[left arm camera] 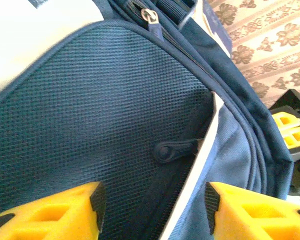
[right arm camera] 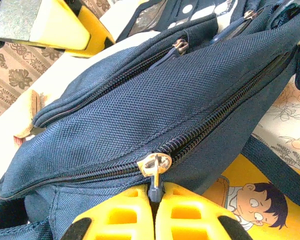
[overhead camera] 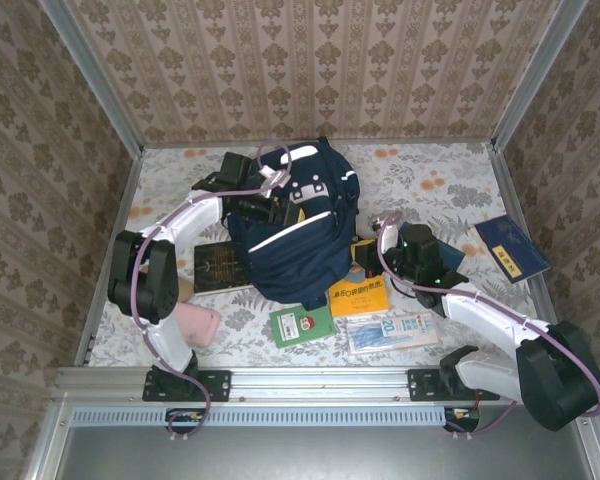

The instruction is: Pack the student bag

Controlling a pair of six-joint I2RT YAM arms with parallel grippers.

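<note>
The student bag (overhead camera: 295, 225) lies mid-table, navy with white stripes. My right gripper (right arm camera: 154, 210) is shut on the dark zipper pull (right arm camera: 155, 192) that hangs from a silver slider (right arm camera: 156, 164) on the bag's long side zip. The teeth look joined left of the slider and parted to its right. In the top view this gripper (overhead camera: 365, 258) sits at the bag's right edge. My left gripper (left arm camera: 152, 205) is open over the bag's (left arm camera: 105, 110) textured navy panel, its fingers straddling a zip line below a dark rubber pull tab (left arm camera: 175, 149). In the top view it (overhead camera: 272, 195) is at the bag's upper left.
Around the bag lie a yellow cartoon book (overhead camera: 358, 295), a green booklet (overhead camera: 300, 325), a clear pack of stationery (overhead camera: 390, 332), a pink case (overhead camera: 198, 322), a dark book (overhead camera: 218, 268) and a blue booklet (overhead camera: 510, 247). Patterned walls close in the table.
</note>
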